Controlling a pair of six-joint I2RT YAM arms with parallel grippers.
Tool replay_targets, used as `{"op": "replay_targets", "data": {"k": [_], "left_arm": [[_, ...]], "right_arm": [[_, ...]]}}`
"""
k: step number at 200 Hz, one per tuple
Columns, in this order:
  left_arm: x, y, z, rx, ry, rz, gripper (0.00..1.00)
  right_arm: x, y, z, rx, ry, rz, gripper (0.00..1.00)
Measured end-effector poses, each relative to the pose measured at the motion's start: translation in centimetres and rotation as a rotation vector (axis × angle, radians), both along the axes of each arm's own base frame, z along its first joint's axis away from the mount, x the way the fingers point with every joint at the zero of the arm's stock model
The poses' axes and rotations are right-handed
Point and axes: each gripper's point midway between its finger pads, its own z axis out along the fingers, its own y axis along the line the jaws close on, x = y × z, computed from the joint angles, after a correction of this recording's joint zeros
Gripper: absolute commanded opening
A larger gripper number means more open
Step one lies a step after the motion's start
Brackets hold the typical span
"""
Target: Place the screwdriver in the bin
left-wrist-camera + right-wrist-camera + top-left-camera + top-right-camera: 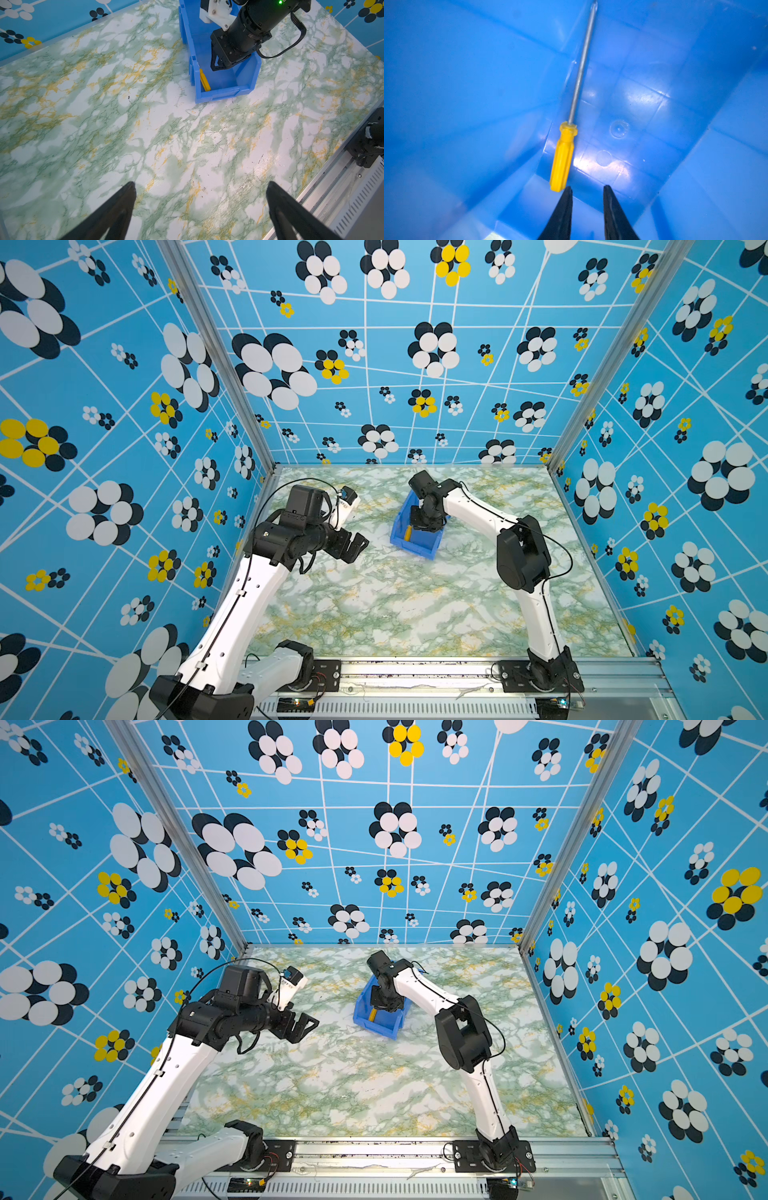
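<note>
The screwdriver (562,158) lies on the bin (220,94) floor along 1 side wall. The right gripper (588,190) is near its handle end, jaws slightly parted and empty. The left gripper (201,188) is wide apart, empty, over the table (145,135).

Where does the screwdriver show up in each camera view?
Top view: screwdriver, handle only, inside the bin, near its low front.
Top view: screwdriver, same place.
Left wrist: screwdriver upper middle, beside bin side wall.
Right wrist: screwdriver centre, on bin floor.
Shared landmark: the blue bin.
</note>
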Motion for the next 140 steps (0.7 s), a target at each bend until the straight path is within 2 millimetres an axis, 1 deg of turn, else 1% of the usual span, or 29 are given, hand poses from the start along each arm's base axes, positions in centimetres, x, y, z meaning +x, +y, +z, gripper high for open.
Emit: {"op": "replay_targets", "data": {"k": [16, 38, 54, 65, 81, 90, 103, 112, 122, 130, 137, 140], "left_arm": [[0.0, 0.0, 0.0, 0.000, 0.001, 0.001, 0.99], [0.0, 0.0, -0.1, 0.001, 0.001, 0.000, 0.99], [0.1, 0.0, -0.2, 0.002, -0.001, -0.001, 0.99], [0.1, 0.0, -0.4, 0.005, 0.002, -0.003, 0.99], [0.2, 0.0, -0.9, 0.017, 0.013, -0.007, 0.99], [0.4, 0.1, -1.4, 0.032, 0.021, -0.005, 0.99], [0.7, 0.4, -2.2, 0.056, 0.034, 0.003, 0.99], [0.9, 0.6, -2.9, 0.073, 0.040, 0.012, 0.99], [1.1, 0.9, -3.6, 0.090, 0.041, 0.023, 0.99], [1.2, 1.2, -4.2, 0.104, 0.043, 0.032, 0.99], [1.3, 1.4, -4.8, 0.115, 0.043, 0.041, 0.99], [1.4, 1.4, -5.0, 0.120, 0.043, 0.044, 0.99]], "right_arm": [[0.1, 0.1, 0.3, 0.003, -0.004, 0.000, 0.29], [0.5, 0.3, 1.4, 0.006, -0.024, 0.013, 0.31], [1.1, 0.5, 2.9, 0.013, -0.063, 0.029, 0.34], [1.3, 0.4, 4.4, 0.015, -0.100, 0.044, 0.36], [1.4, 0.1, 7.9, 0.037, -0.183, 0.068, 0.40], [1.3, -0.2, 10.5, 0.055, -0.251, 0.074, 0.43], [0.6, -1.3, 14.6, 0.077, -0.355, 0.082, 0.48], [-0.2, -2.3, 17.3, 0.092, -0.434, 0.091, 0.58], [-1.4, -3.7, 20.1, 0.105, -0.523, 0.080, 0.68], [-2.3, -4.9, 21.6, 0.106, -0.587, 0.076, 0.74], [-3.1, -6.0, 22.5, 0.102, -0.633, 0.065, 0.79], [-3.4, -6.4, 22.7, 0.100, -0.647, 0.065, 0.84]]}}
